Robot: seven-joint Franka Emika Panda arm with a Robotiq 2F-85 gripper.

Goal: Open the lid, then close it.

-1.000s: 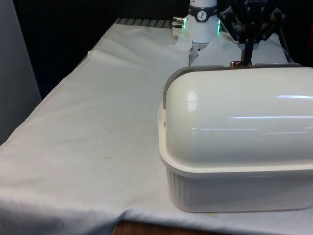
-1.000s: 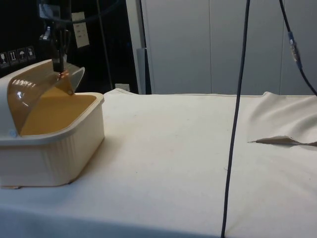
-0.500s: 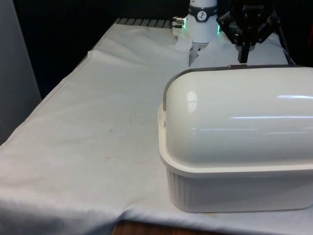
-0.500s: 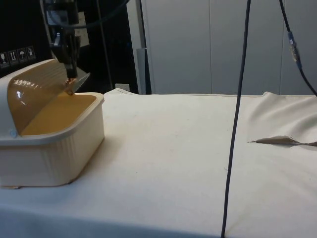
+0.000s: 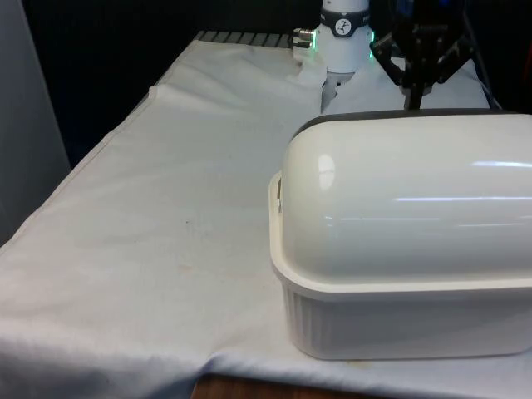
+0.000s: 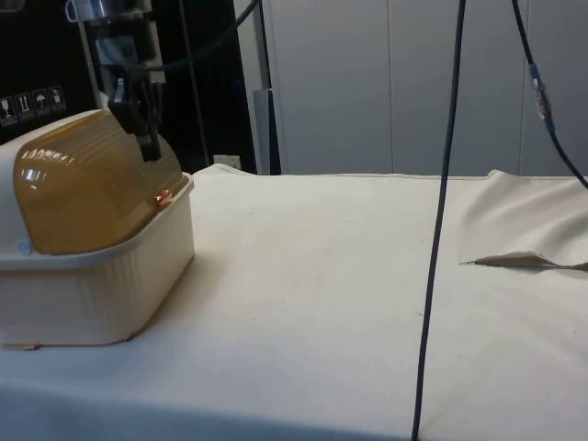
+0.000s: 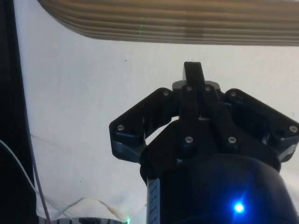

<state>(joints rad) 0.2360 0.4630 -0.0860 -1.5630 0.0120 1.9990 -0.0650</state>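
Tablecloth, white, takes up the front view's left and middle, wrinkled along the near edge. Bread box stands on it at the front view's right, near the table's front edge, its back turned to that camera: cream ribbed base, smooth rounded shell on top. Lid, amber and ribbed in the side view, lies rolled down over the box, its lower edge at the base's front rim or very close to it; whether it is fully seated cannot be told. A small orange glint sits on that edge.

Gripper, black, hangs just behind the box's top line in the front view. In the side view the gripper points down at the lid's front slope, tip just beside or touching the ribbed surface; contact cannot be told. In the wrist view the fingers stand pressed together into one narrow tip, with nothing between them, and the ribbed lid lies just beyond that tip.

Black cable hangs across the side view's right part.
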